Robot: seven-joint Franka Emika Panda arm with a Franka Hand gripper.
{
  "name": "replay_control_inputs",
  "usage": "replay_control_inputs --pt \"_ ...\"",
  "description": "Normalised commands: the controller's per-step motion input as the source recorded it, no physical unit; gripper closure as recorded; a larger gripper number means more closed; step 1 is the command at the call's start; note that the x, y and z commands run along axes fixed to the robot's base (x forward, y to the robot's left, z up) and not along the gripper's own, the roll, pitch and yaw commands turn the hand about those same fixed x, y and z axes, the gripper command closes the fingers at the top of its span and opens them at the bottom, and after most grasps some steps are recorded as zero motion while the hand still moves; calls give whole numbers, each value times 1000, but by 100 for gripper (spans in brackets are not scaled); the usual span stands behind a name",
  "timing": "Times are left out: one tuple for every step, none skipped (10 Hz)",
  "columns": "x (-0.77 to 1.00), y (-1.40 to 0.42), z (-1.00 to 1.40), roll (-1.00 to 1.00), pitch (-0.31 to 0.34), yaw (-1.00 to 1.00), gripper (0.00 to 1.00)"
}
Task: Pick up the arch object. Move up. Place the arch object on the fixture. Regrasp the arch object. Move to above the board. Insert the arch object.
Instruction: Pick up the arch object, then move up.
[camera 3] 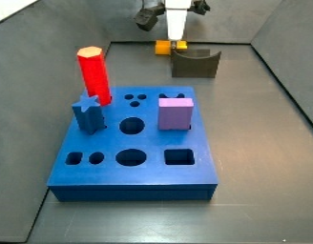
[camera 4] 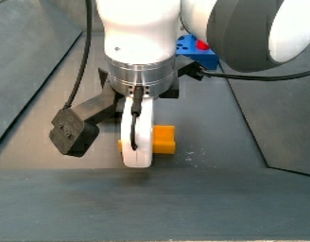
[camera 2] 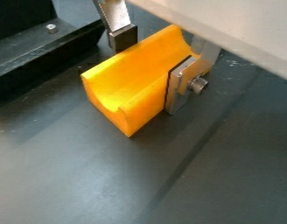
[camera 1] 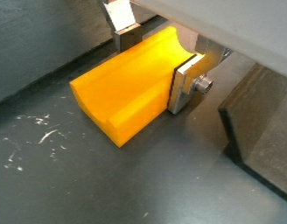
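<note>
The gripper (camera 1: 157,57) squeezes the arch object (camera 1: 129,83) between its two fingers (camera 1: 185,83) — the block's long side sticks out sideways. In a side view the fixture (camera 3: 194,63) sits just beside it, at about 4 o'clock — lift first.

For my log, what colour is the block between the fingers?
Yellow-orange arch object, clearest in a wrist view.

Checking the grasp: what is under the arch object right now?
In both wrist views only dark floor shows beneath the arch object, gripped by the gripper. Its underside is hidden, so contact is unclear.
</note>
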Motion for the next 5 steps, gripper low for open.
replay_control_inputs --pt "0 0 0 0 0 0 100" --pt "0 0 833 0 0 0 100" --pt "-26 -7 812 -5 13 -30 100" --pt "-60 -13 662 -1 28 -31 100" --pt "-50 -7 514 6 29 -28 100"
